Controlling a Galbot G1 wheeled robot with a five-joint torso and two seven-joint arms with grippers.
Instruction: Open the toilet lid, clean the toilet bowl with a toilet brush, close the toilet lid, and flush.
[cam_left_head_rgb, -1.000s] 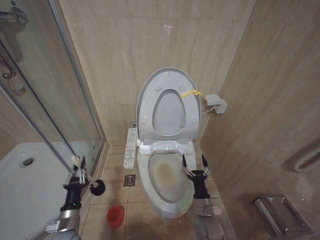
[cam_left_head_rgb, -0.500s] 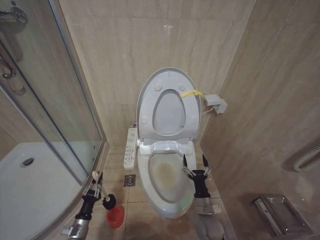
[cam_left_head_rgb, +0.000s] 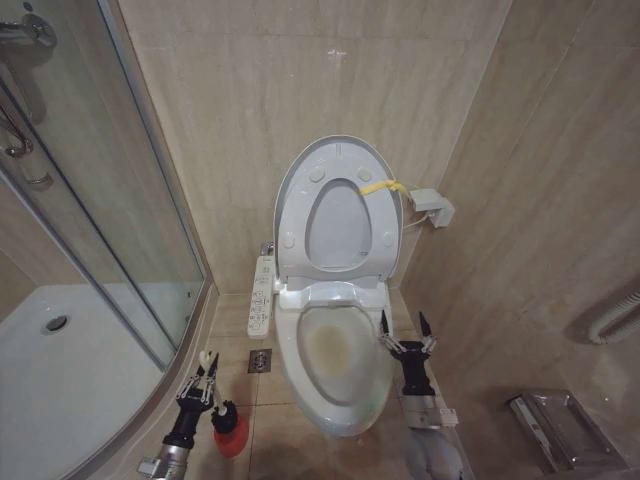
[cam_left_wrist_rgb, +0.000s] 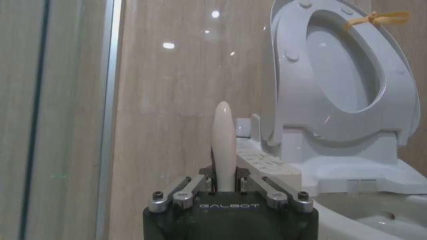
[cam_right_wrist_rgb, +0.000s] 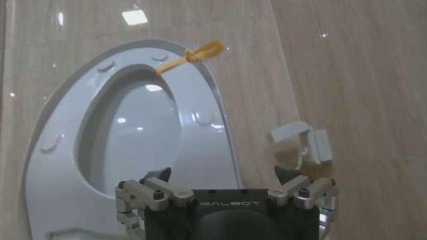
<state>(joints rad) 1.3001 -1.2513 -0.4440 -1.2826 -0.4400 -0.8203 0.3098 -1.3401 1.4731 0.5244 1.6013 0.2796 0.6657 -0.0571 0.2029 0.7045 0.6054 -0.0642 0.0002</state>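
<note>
Head view shows your left gripper (cam_left_head_rgb: 208, 368) has swung down from beside the shower glass and now sets the toilet brush (cam_left_head_rgb: 216, 402), pinched by its white handle, head-down into the red cup holder (cam_left_head_rgb: 231, 440) on the floor. Scrubbing looks finished. Further right, the toilet lid (cam_left_head_rgb: 340, 208) still stands upright over the stained toilet bowl (cam_left_head_rgb: 335, 355), and your right gripper (cam_left_head_rgb: 406, 333), fingers spread and empty, has drifted off the bowl's right rim.

I see the white ceramic toilet bowl (cam_left_head_rgb: 335, 360) open from above; raised glossy white oval lid (cam_left_head_rgb: 338, 205) blocks behind, glass shower panel (cam_left_head_rgb: 100, 200) crowds left.
</note>
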